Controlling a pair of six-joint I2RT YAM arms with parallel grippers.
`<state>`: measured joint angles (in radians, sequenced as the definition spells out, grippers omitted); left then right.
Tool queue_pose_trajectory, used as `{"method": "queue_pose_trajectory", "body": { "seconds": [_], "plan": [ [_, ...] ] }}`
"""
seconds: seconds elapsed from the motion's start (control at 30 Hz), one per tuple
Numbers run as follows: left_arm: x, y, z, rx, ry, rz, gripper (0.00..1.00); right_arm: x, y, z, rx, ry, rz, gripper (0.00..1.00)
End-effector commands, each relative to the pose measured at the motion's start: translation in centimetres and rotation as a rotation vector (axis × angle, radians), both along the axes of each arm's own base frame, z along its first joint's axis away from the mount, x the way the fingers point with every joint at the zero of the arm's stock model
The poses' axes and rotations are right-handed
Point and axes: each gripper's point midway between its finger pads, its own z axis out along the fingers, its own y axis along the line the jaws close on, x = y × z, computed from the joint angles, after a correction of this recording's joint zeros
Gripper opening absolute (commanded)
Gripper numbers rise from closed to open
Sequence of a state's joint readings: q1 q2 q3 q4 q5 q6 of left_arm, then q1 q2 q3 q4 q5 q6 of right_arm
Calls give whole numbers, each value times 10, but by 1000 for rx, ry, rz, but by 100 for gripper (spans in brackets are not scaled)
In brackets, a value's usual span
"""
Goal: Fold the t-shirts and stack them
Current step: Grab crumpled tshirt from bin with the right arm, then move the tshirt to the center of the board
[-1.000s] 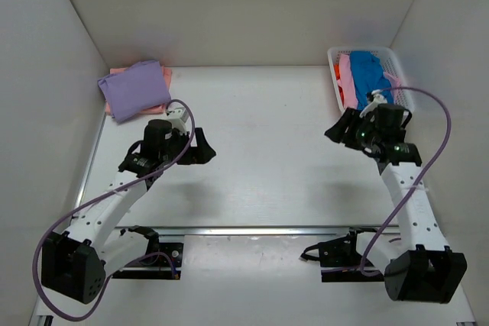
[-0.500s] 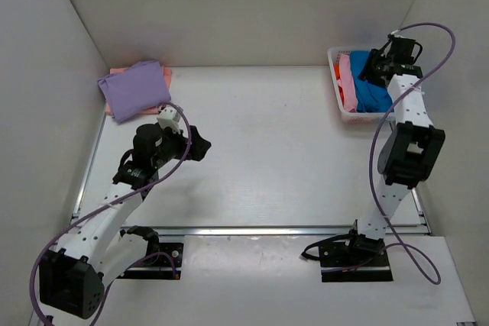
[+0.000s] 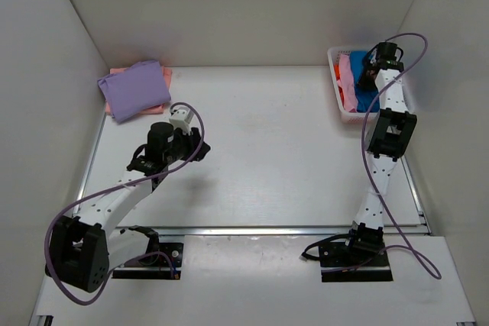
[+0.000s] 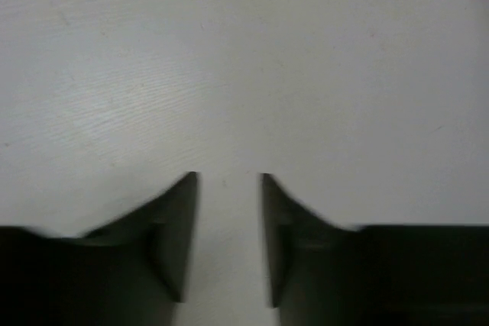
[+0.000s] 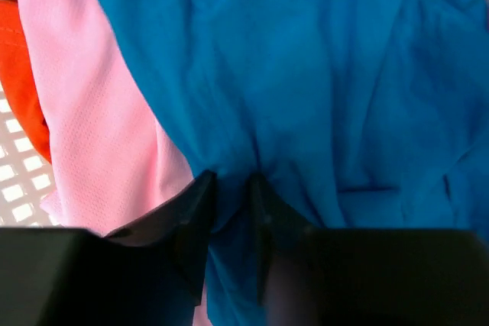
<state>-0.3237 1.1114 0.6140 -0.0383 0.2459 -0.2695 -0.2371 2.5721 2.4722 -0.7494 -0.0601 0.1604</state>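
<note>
across the white bench (image 3: pixel 267 135) the two arms reach out from their bases at the near edge. the left arm (image 3: pixel 114 196) bends low over the left half of the bench, its wrist just short of the middle. the right arm (image 3: pixel 380 150) stretches up along the right edge into the far right corner.

in that corner sits the white mesh basket (image 3: pixel 333 57) with loose, unfolded cloth in it. the blue t-shirt (image 5: pixel 306 74) lies crumpled on top. the light pink t-shirt (image 5: pixel 84 112) lies beside it on the side toward the bench's middle, partly under it. a strip of the orange t-shirt (image 5: pixel 19 74) shows at the basket's wall beyond the pink.

in the far left corner the lavender t-shirt (image 3: pixel 134 89) lies folded on top of the salmon t-shirt (image 3: pixel 166 75), whose edge shows along the back and right of it.

the right gripper (image 5: pixel 229 177) is down in the basket. its fingers (image 5: pixel 191 219) are drawn close together and pinch a raised ridge of the blue t-shirt between them.

the left gripper (image 4: pixel 229 181) hangs over bare bench, well apart from the folded pile. its fingers (image 4: pixel 179 219) stand apart with only the bench surface showing in the gap, grasping nothing.
</note>
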Motion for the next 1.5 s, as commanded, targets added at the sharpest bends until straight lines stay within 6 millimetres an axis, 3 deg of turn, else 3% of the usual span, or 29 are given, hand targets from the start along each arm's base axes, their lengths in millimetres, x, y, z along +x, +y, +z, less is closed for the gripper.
{"method": "queue_pose_trajectory", "body": {
  "seconds": [0.0, 0.07, 0.17, 0.27, 0.33, 0.37, 0.4, 0.47, 0.53, 0.57, 0.6, 0.63, 0.67, 0.7, 0.77, 0.8, 0.83, 0.9, 0.93, 1.0, 1.03, 1.07, 1.1, 1.13, 1.17, 1.27, 1.37, 1.4, 1.47],
  "plan": [
    [10, -4, 10, -6, -42, -17, 23, -6, -5, 28, -21, -16, -33, 4],
    [6, -3, 5, 11, -24, -13, 8, -6, -6, 38, -23, -31, -36, 0],
    [4, -3, 10, -17, -39, -4, 6, -7, -6, 64, -43, -64, -42, 0],
    [3, 2, 15, -26, -51, 16, 10, -7, 5, 116, -57, -151, -20, 0],
    [1, 0, 17, -24, -51, 11, 24, -16, 11, 171, -74, -241, -13, 0],
    [-1, 3, 15, -22, -26, 22, 25, -19, 16, 181, -75, -257, 0, 0],
    [1, 2, 19, -33, -16, 19, 25, -29, 26, 213, -82, -306, 12, 0],
    [-4, -2, 17, -31, 30, 0, 22, -57, 45, 290, -122, -439, 34, 0],
    [-6, -8, 28, -35, 11, -25, 18, -83, 60, 332, -149, -521, 51, 0],
    [-6, -9, 34, -40, 0, -32, 17, -110, 71, 381, -157, -634, 72, 0],
    [-8, -12, 42, -61, -10, -44, 16, -114, 78, 380, -143, -654, 101, 0],
    [-10, -15, 51, -86, -30, -59, 15, -145, 87, 393, -136, -690, 119, 0],
    [-11, -16, 59, -102, -45, -61, 16, -180, 104, 439, -120, -831, 155, 0],
    [-14, -17, 62, -114, -51, -64, 15, -186, 112, 429, -86, -837, 174, 0],
    [-19, -16, 72, -133, -71, -70, 15, -239, 134, 451, -61, -926, 220, 0],
    [-28, -10, 80, -150, -88, -59, 15, -262, 182, 422, 33, -864, 349, 0],
    [-31, -8, 88, -162, -108, -53, 15, -268, 193, 407, 50, -830, 372, 0],
    [-33, 1, 93, -158, -121, -23, 15, -277, 239, 376, 112, -768, 467, 0],
    [-35, 6, 101, -170, -137, -2, 16, -277, 248, 354, 134, -724, 474, 0],
    [-39, 12, 104, -167, -141, 19, 19, -283, 297, 311, 231, -623, 582, 0],
    [-41, 13, 103, -164, -139, 20, 22, -285, 312, 292, 276, -580, 602, 0],
    [-44, 12, 105, -174, -137, 20, 26, -290, 342, 258, 307, -495, 660, 0],
    [-46, 11, 103, -175, -132, 12, 28, -297, 367, 240, 319, -440, 709, 0],
    [-48, 10, 102, -179, -125, 12, 32, -301, 381, 220, 318, -385, 732, 1],
    [-49, 7, 101, -181, -119, 3, 40, -306, 399, 199, 310, -323, 769, 9],
    [-55, 1, 91, -181, -97, -20, 50, -310, 416, 170, 291, -240, 785, 29],
    [-56, -9, 73, -203, -52, -38, 49, -306, 401, 148, 327, -192, 738, 39],
    [-54, -14, 70, -211, -44, -43, 49, -303, 393, 149, 342, -199, 722, 39],
    [-55, -24, 50, -235, 18, -43, 49, -304, 380, 130, 336, -171, 707, 41]
  ]
}}
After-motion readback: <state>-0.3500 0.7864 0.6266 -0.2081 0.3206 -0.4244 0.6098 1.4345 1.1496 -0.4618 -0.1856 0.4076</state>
